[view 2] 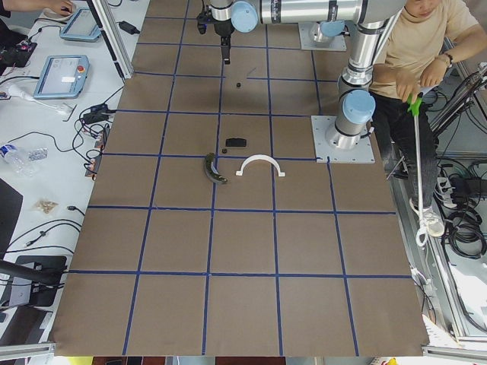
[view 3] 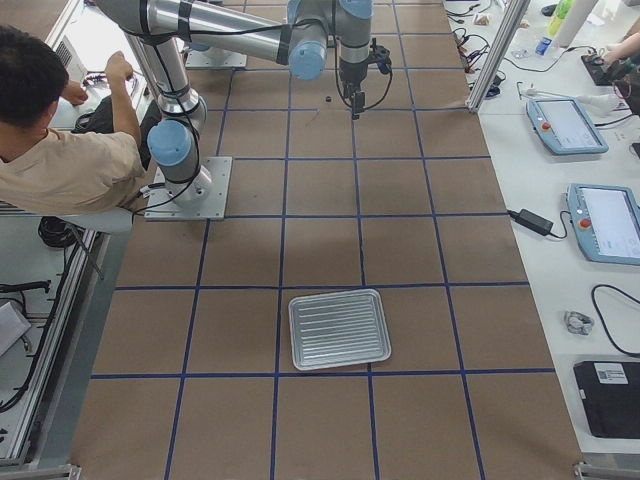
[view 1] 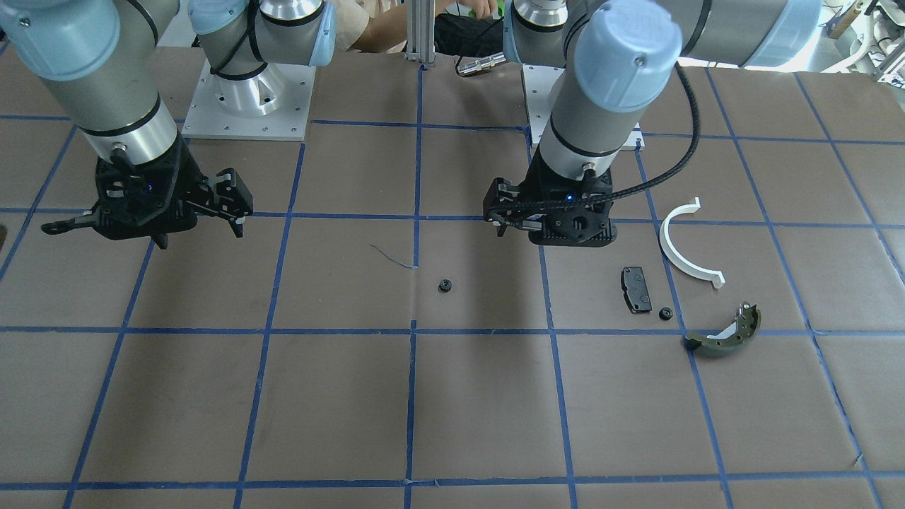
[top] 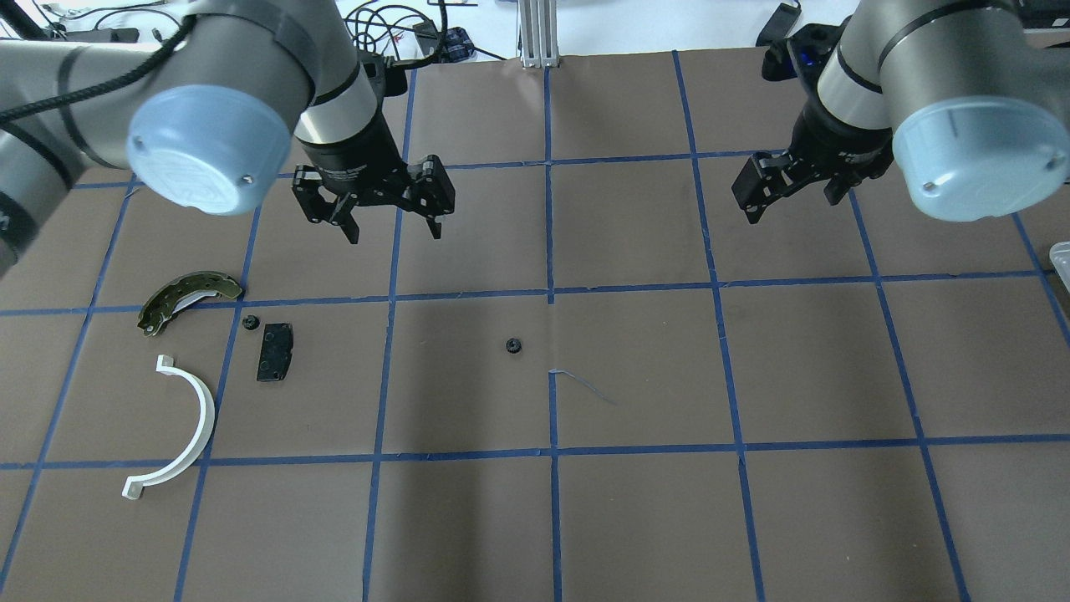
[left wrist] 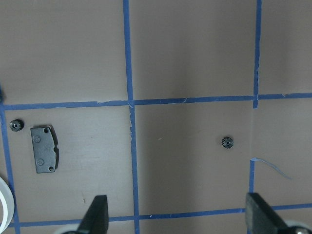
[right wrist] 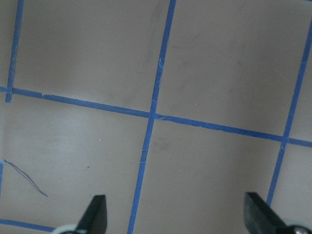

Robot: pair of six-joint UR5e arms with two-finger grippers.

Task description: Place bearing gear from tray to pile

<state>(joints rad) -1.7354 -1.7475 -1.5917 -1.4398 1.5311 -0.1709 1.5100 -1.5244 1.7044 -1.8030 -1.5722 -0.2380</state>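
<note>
Item: table (top: 635,518), covered in brown and marked with a blue tape grid (top: 549,293). On it, toward the table's left end, the pile: an olive-green brake shoe (top: 185,294), a black plate (top: 276,352), rectangular and lying flat, and a white half-ring (top: 188,426), none touching another. One bearing gear (top: 513,345), small, black and toothed, lies alone near the table's middle. It is a little to the robot's left of the central tape line and well apart from both the pile and the tray (view 3: 340,328). The tray is ribbed metal and sits far toward the table's right end. A second bearing gear (top: 248,323) lies just beside a corner of the black plate, between it and the brake shoe. The left gripper (top: 393,232) has its fingers spread wide and holds nothing; it hovers above the table between the pile and the lone gear. The right gripper (top: 790,201) also has its fingers wide apart and empty; it hovers over the table's right half.
</note>
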